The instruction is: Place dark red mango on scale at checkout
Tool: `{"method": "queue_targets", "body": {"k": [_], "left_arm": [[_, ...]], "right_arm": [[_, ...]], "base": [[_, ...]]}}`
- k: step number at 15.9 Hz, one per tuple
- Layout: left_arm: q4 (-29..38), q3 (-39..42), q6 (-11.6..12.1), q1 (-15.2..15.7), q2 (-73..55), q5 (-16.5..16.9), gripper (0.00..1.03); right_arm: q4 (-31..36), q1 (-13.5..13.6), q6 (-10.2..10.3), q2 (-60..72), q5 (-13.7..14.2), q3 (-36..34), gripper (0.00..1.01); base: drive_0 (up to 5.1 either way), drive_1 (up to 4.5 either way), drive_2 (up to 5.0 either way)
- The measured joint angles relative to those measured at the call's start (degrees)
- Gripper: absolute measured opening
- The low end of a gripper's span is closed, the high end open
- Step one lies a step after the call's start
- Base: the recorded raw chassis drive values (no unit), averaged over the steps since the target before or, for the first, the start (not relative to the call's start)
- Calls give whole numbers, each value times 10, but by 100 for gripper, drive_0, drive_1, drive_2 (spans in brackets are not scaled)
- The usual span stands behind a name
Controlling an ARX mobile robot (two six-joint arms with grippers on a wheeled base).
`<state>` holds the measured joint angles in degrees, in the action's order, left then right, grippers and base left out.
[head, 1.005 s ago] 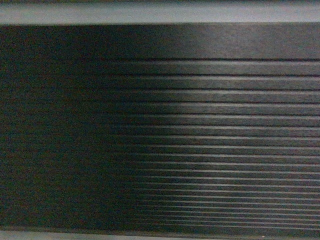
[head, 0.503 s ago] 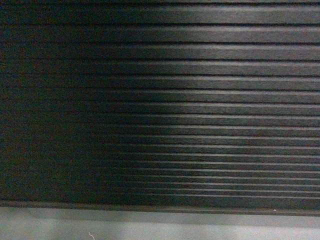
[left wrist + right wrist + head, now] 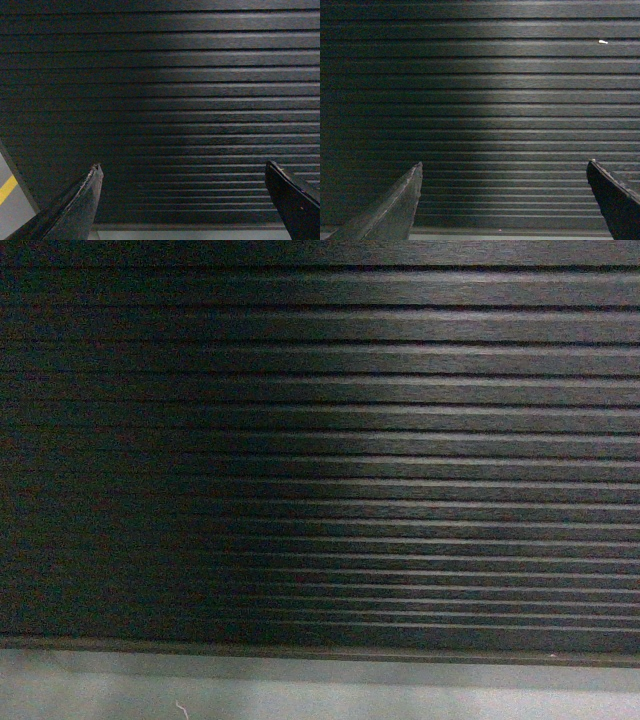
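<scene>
Grippers: left (image 3: 182,172) and right (image 3: 504,172) level, each spread wide, holding nothing, aimed straight at ribbed counter front (image 3: 400,440); grey floor strip (image 3: 320,690) below.

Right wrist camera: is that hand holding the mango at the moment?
No. The right hand stands wide open with nothing between its fingers, and only the ribbed front of the checkout shows behind it.
</scene>
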<state>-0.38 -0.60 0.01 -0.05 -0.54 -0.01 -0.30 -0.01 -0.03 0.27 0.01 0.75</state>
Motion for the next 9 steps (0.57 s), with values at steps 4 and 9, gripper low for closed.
{"method": "queue_targets", "body": {"k": [4,9], "left_arm": [[0,0,0,0,0,0,98],[0,0,0,0,0,0,98]], "right_arm": [[0,0,0,0,0,0,98],[0,0,0,0,0,0,98]], "base": [[0,0,0],[0,0,0]]}}
